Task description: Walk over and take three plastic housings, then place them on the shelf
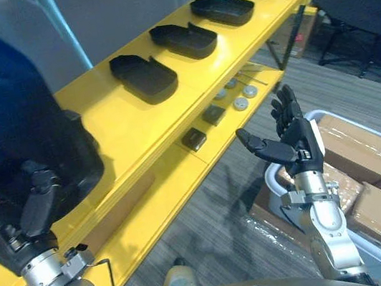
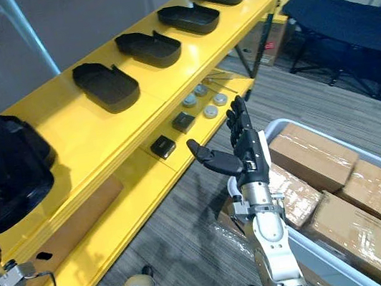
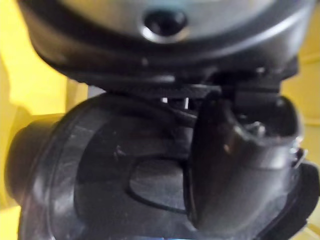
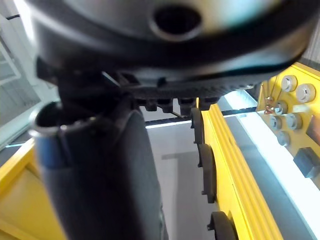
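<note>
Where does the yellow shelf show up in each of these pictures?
Left eye view: the yellow shelf runs diagonally, lower left to upper right.
Right eye view: the same diagonal.
Left wrist view: yellow patches behind the held housing.
Right wrist view: edge-on, past the right hand.
Shared landmark: the row of black housings on its top board.
</note>
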{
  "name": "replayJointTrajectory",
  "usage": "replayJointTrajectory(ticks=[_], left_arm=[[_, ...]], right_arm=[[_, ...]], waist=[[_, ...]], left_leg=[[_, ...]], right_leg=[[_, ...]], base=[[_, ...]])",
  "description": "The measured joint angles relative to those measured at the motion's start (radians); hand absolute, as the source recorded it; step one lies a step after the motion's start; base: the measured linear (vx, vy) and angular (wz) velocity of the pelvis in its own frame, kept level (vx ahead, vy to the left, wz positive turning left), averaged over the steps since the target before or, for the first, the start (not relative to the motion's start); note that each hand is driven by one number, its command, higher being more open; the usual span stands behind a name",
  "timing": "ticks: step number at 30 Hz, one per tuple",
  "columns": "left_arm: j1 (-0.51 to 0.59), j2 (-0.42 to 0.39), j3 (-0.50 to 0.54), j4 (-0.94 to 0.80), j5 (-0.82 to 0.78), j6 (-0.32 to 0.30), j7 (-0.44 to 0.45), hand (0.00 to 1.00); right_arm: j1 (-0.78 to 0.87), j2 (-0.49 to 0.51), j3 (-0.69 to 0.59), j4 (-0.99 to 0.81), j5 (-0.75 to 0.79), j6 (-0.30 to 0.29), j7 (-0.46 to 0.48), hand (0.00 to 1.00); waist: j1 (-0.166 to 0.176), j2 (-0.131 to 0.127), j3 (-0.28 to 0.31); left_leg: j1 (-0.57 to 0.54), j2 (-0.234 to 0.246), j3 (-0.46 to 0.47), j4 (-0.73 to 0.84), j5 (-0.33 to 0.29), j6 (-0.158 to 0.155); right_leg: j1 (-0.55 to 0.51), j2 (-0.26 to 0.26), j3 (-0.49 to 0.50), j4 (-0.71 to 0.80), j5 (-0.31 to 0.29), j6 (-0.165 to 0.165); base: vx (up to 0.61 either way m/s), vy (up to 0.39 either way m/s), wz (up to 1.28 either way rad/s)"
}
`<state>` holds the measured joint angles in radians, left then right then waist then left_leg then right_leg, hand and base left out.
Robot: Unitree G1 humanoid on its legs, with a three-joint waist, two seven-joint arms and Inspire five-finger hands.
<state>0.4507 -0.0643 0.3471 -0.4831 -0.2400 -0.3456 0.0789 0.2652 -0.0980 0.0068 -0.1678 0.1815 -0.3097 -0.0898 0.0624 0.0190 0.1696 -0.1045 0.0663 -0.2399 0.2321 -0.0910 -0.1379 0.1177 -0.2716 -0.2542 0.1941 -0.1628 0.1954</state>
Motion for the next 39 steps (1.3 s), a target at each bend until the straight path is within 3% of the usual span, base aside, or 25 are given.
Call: replayJointTrajectory(ticks=[1, 2, 4, 6, 7, 10, 12, 16, 18, 19, 20, 21, 22, 23, 24, 26, 28, 30, 32, 33, 34, 35, 37, 39], left_arm=[[-0.017, 0.015, -0.031, 0.002, -0.003, 0.000, -0.026, 0.00], [-0.044, 0.040, -0.074, 0.002, -0.002, 0.001, -0.036, 0.00], [-0.093, 0.080, -0.107, 0.001, 0.003, -0.001, -0.042, 0.00], [-0.119, 0.078, -0.108, 0.001, 0.002, -0.004, -0.016, 0.00], [-0.128, 0.064, -0.111, 0.003, 0.002, -0.003, 0.009, 0.00], [-0.120, 0.051, -0.117, 0.003, 0.002, -0.003, 0.024, 0.00], [-0.102, 0.051, -0.122, 0.003, 0.005, -0.006, 0.023, 0.00], [-0.079, 0.049, -0.119, 0.000, 0.014, -0.022, 0.045, 0.00], [-0.079, 0.047, -0.106, -0.019, 0.018, -0.023, 0.054, 0.00], [-0.079, 0.046, -0.098, -0.033, 0.023, -0.023, 0.058, 0.00], [-0.079, 0.046, -0.087, -0.051, 0.041, -0.024, 0.066, 0.00], [-0.088, 0.039, -0.078, -0.059, 0.060, -0.029, 0.073, 0.00], [-0.098, 0.046, -0.070, -0.072, 0.086, -0.029, 0.079, 0.00], [-0.099, 0.062, -0.060, -0.090, 0.100, -0.030, 0.080, 0.00], [-0.100, 0.088, -0.049, -0.105, 0.099, -0.033, 0.086, 0.00], [-0.102, 0.092, -0.034, -0.108, 0.099, -0.036, 0.095, 0.00], [-0.100, 0.078, -0.016, -0.107, 0.093, -0.038, 0.111, 0.00], [-0.103, 0.079, -0.006, -0.107, 0.090, -0.047, 0.120, 0.00], [-0.114, 0.082, 0.000, -0.107, 0.090, -0.051, 0.116, 0.00], [-0.124, 0.087, 0.001, -0.105, 0.090, -0.051, 0.105, 0.00], [-0.130, 0.099, 0.006, -0.105, 0.090, -0.051, 0.098, 0.00], [-0.134, 0.103, 0.006, -0.101, 0.091, -0.052, 0.095, 0.00], [-0.127, 0.100, 0.007, -0.094, 0.091, -0.050, 0.079, 0.00], [-0.127, 0.100, 0.009, -0.095, 0.089, -0.051, 0.071, 0.00]], right_arm=[[0.024, 0.007, -0.029, 0.002, 0.003, 0.000, 0.002, 1.00], [0.041, 0.025, -0.064, 0.007, 0.020, 0.000, 0.006, 1.00], [0.038, 0.041, -0.093, 0.016, 0.030, -0.005, 0.020, 1.00], [-0.006, 0.032, -0.093, 0.017, 0.022, -0.031, 0.041, 1.00], [-0.039, 0.021, -0.093, 0.016, 0.008, -0.049, 0.042, 1.00], [-0.063, 0.018, -0.093, 0.014, -0.001, -0.076, 0.038, 1.00], [-0.045, 0.021, -0.094, 0.014, 0.001, -0.079, 0.019, 1.00], [-0.034, 0.042, -0.093, -0.009, 0.030, -0.116, -0.008, 1.00], [-0.037, 0.058, -0.090, -0.035, 0.030, -0.122, -0.008, 1.00], [-0.037, 0.066, -0.088, -0.047, 0.030, -0.131, -0.008, 1.00], [-0.035, 0.072, -0.083, -0.050, 0.031, -0.139, -0.009, 1.00], [-0.040, 0.067, -0.075, -0.058, 0.031, -0.141, -0.010, 1.00], [-0.043, 0.066, -0.060, -0.068, 0.030, -0.142, -0.010, 1.00], [-0.052, 0.072, -0.046, -0.071, 0.028, -0.145, -0.011, 1.00], [-0.072, 0.083, -0.029, -0.071, 0.015, -0.154, -0.013, 1.00], [-0.115, 0.082, -0.014, -0.071, -0.021, -0.157, -0.007, 1.00], [-0.184, 0.049, -0.011, -0.071, -0.061, -0.167, -0.003, 1.00], [-0.221, 0.016, -0.017, -0.071, -0.083, -0.186, -0.010, 1.00], [-0.247, -0.023, -0.030, -0.076, -0.126, -0.200, -0.029, 1.00], [-0.249, -0.037, -0.040, -0.089, -0.135, -0.201, -0.030, 1.00], [-0.247, -0.042, -0.043, -0.100, -0.135, -0.201, -0.026, 1.00], [-0.246, -0.048, -0.049, -0.106, -0.135, -0.202, -0.023, 1.00], [-0.244, -0.090, -0.101, -0.124, -0.116, -0.203, 0.007, 1.00], [-0.246, -0.121, -0.151, -0.150, -0.077, -0.203, 0.035, 1.00]], waist=[[-0.018, -0.005, 0.005], [-0.035, -0.005, 0.010], [-0.037, -0.022, 0.038], [-0.032, -0.023, 0.063], [-0.034, -0.005, 0.096], [-0.039, 0.017, 0.135], [-0.041, 0.025, 0.147], [-0.033, 0.011, 0.153], [-0.027, 0.001, 0.155], [-0.025, -0.004, 0.151], [-0.019, -0.010, 0.123], [-0.019, -0.006, 0.111], [-0.022, -0.008, 0.096], [-0.022, -0.017, 0.087], [-0.028, -0.033, 0.081], [-0.025, -0.039, 0.077], [-0.006, -0.018, 0.075], [-0.008, -0.001, 0.060], [-0.010, -0.011, 0.049], [-0.010, -0.023, 0.041], [-0.012, -0.054, 0.024], [-0.012, -0.061, 0.020], [-0.010, -0.024, 0.004], [-0.009, -0.013, -0.008]], left_leg=[[-0.017, -0.033, -0.043, 0.032, 0.005, -0.009], [-0.040, -0.048, -0.061, 0.059, 0.015, -0.006], [-0.047, -0.060, -0.060, 0.087, 0.019, 0.000], [-0.077, -0.059, -0.052, 0.127, 0.019, 0.000], [-0.081, -0.048, -0.039, 0.142, 0.019, -0.001], [-0.082, -0.030, -0.008, 0.149, 0.014, -0.007], [-0.079, -0.016, 0.006, 0.147, 0.008, -0.004], [-0.096, -0.015, 0.079, 0.212, -0.020, 0.015], [-0.108, -0.034, 0.097, 0.273, -0.060, 0.038], [-0.116, -0.049, 0.107, 0.308, -0.090, 0.057], [-0.111, -0.076, 0.122, 0.318, -0.122, 0.071], [-0.115, -0.083, 0.117, 0.327, -0.129, 0.079], [-0.111, -0.098, 0.095, 0.323, -0.125, 0.086], [-0.101, -0.111, 0.076, 0.310, -0.121, 0.100], [-0.082, -0.121, 0.046, 0.283, -0.114, 0.120], [-0.041, -0.129, 0.016, 0.250, -0.109, 0.133], [0.051, -0.115, -0.009, 0.178, -0.103, 0.142], [0.065, -0.107, -0.036, 0.165, -0.103, 0.142], [0.065, -0.109, -0.068, 0.167, -0.111, 0.128], [0.057, -0.120, -0.090, 0.168, -0.124, 0.112], [0.042, -0.143, -0.112, 0.178, -0.144, 0.097], [0.040, -0.146, -0.117, 0.190, -0.165, 0.089], [0.036, -0.069, -0.106, 0.208, -0.187, 0.064], [0.035, -0.041, -0.097, 0.187, -0.175, 0.042]], right_leg=[[-0.014, -0.006, 0.056, 0.076, -0.027, -0.024], [-0.028, -0.007, 0.082, 0.151, -0.029, -0.027], [-0.031, -0.011, 0.084, 0.207, -0.069, -0.054], [-0.030, -0.006, 0.081, 0.202, -0.089, -0.040], [-0.027, 0.003, 0.079, 0.203, -0.096, -0.035], [-0.016, 0.007, 0.063, 0.207, -0.151, -0.016], [-0.013, 0.010, 0.052, 0.220, -0.169, -0.030], [0.004, -0.021, 0.059, 0.224, -0.185, -0.014], [0.020, -0.044, 0.071, 0.216, -0.193, -0.029], [0.049, -0.052, 0.068, 0.188, -0.197, -0.042], [0.080, -0.062, 0.067, 0.184, -0.189, -0.135], [0.032, -0.068, 0.084, 0.287, -0.134, -0.192], [-0.057, -0.077, 0.115, 0.442, -0.019, -0.215], [-0.108, -0.078, 0.146, 0.522, 0.066, -0.208], [-0.148, -0.074, 0.174, 0.611, 0.091, -0.180], [-0.173, -0.038, 0.170, 0.674, -0.002, -0.155], [-0.172, 0.045, 0.112, 0.553, -0.103, -0.152], [-0.179, 0.106, 0.114, 0.384, -0.114, -0.158], [-0.186, 0.136, 0.150, 0.228, -0.092, -0.136], [-0.185, 0.136, 0.181, 0.161, -0.045, -0.133], [-0.173, 0.133, 0.220, 0.131, 0.005, -0.132], [-0.161, 0.127, 0.226, 0.116, 0.015, -0.086], [-0.111, 0.168, 0.144, 0.090, 0.009, -0.104], [-0.098, 0.184, 0.121, 0.077, 0.013, -0.114]], base=[[0.11, 0.030, 1.37], [0.10, 0.041, 1.34], [0.01, 0.000, 0.77], [-0.05, -0.048, 0.12], [-0.13, -0.047, -0.04], [-0.18, -0.056, 0.02], [-0.17, -0.029, 0.11], [-0.05, 0.080, -0.01], [0.05, 0.159, -0.03], [0.12, 0.225, 0.05], [0.19, 0.195, 0.20], [0.23, 0.269, 0.44], [0.25, 0.292, 0.65], [0.27, 0.276, 0.87], [0.28, 0.151, 0.72], [0.26, 0.032, 0.57], [0.31, 0.024, 0.38], [0.23, -0.013, 0.52], [0.16, -0.067, 0.69], [0.14, -0.151, 0.77], [0.14, -0.183, 0.79], [0.12, -0.210, 0.70], [0.13, -0.217, 0.62], [0.13, -0.148, 0.38]])
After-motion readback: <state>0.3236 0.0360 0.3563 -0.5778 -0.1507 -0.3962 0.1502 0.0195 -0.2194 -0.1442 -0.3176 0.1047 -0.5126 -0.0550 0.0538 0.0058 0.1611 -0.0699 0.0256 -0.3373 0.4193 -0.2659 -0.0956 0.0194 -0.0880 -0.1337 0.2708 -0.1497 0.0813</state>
